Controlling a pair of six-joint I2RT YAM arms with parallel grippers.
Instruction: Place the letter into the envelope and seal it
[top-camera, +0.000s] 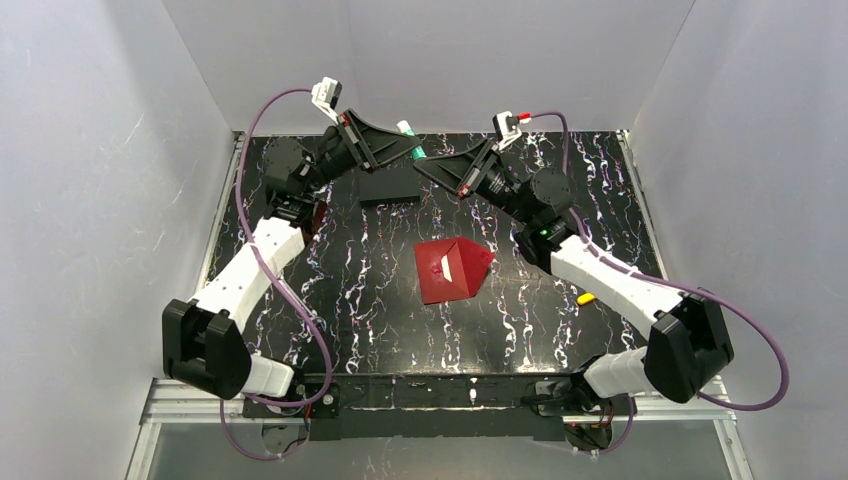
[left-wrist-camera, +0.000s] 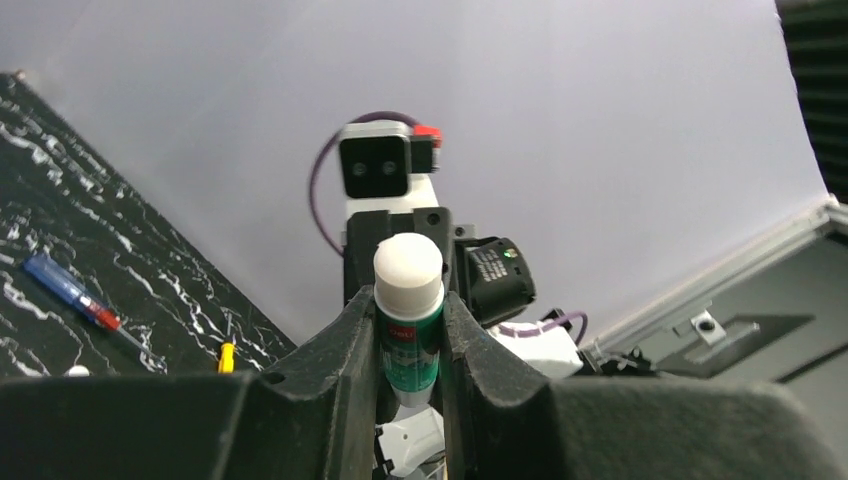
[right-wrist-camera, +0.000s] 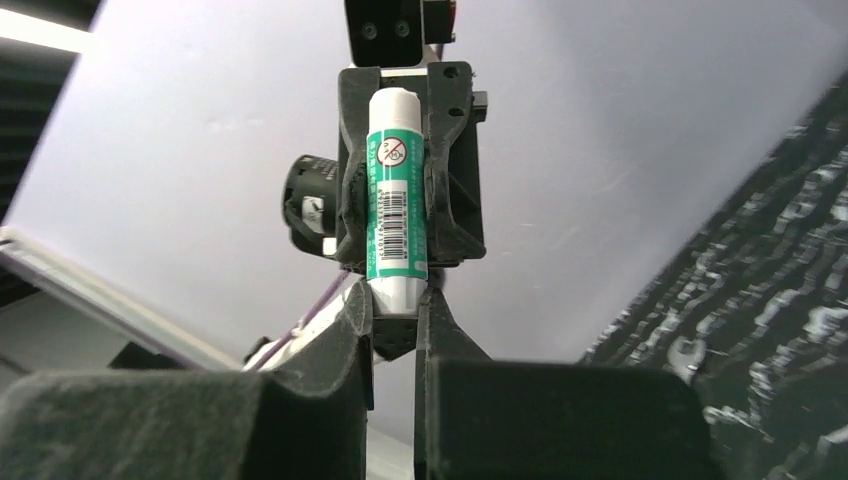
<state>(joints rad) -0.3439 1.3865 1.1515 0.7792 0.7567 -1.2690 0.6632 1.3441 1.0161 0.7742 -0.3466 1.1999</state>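
Two pincers meet nose to nose above the far part of the tabletop (top-camera: 380, 330), and your wrist views show what sits between them. From the left wrist, the left pincer (left-wrist-camera: 410, 300) is clamped on the green body of a glue stick (left-wrist-camera: 408, 268), whose white end tilts up toward the left camera. From the right wrist, the right pincer (right-wrist-camera: 394, 296) has its fingertips pressed against both sides of the stick's other white end, so each pincer holds one end.

The left wrist view also gives you a blue and red tool (left-wrist-camera: 75, 295) lying on the tabletop, which the overhead view does not show. Only the overhead view shows the envelope (top-camera: 452, 270). It lies flat near the middle of the tabletop, well apart from both pincers, with its pointed flap aimed right.

Both arms bow outward from their near bases, and their forearms turn inward at the far side. The pincers are level with each other above a black block (top-camera: 388, 186).

A thin pale sliver (top-camera: 447, 268) shows on the envelope, too small for you to identify. The stick's label print is blurred in the left wrist view.
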